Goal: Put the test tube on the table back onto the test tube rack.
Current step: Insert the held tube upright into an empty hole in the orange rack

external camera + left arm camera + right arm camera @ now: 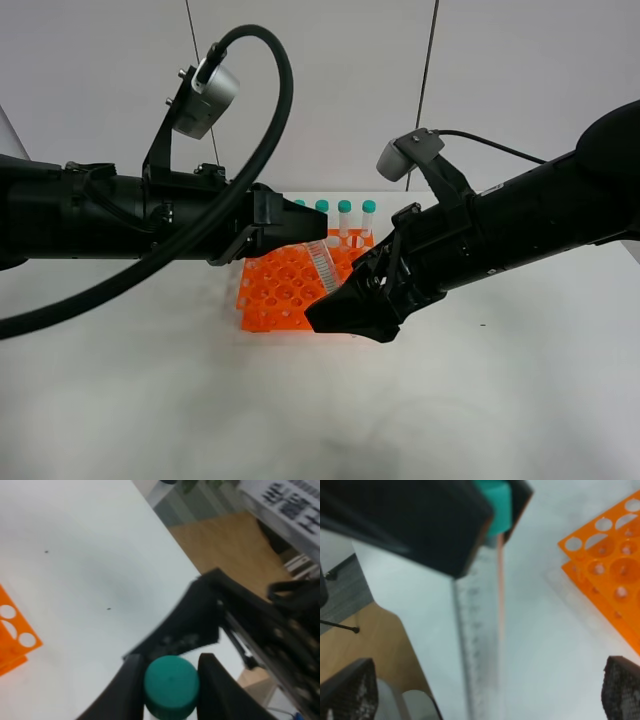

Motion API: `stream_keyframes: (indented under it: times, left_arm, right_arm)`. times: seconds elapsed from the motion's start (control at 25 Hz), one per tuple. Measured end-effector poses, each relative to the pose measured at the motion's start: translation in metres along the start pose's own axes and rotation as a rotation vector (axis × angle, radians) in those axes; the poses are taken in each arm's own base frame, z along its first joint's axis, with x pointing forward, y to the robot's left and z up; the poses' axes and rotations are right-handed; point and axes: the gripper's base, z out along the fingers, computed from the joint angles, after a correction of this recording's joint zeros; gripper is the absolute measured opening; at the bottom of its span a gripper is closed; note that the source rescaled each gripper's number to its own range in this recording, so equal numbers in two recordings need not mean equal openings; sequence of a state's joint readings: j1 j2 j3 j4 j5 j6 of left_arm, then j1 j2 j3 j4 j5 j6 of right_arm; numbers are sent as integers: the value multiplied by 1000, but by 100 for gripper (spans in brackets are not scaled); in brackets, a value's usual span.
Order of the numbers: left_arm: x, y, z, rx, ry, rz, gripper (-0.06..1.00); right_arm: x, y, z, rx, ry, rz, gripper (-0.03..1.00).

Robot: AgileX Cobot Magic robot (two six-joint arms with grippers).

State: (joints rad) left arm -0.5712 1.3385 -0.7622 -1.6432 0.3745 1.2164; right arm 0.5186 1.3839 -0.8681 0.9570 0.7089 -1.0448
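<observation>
From where I stand, the left gripper (169,682) is pinched tight on the teal cap of the test tube (322,266), one black finger on either side of it. The tube hangs in the air, clear of the table (150,400) and tilted, its cap up by the left arm and its pointed end slanting down towards the right gripper (347,314). That one stands spread wide: its two pads (350,690) sit far apart with the clear tube running between them, touching neither. From above, the tube crosses the right side of the orange test tube rack (275,295); whether it is lined up over a hole I cannot tell. Other teal-capped tubes (344,212) stand upright along the rack's back row.
</observation>
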Motion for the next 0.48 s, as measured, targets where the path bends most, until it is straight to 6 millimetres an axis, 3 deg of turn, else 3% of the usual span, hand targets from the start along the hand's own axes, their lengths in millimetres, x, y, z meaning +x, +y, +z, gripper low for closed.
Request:
stream_keyframes:
  times: [0.16,0.48]
  left_arm:
    - [0,1,0,-13,-5,0,0]
    - [0,1,0,-14,-5,0,0]
  right_arm:
    - [-2,7,-13,-8,51,-1,99]
    - [-38,2,-56,224,173,-31,99]
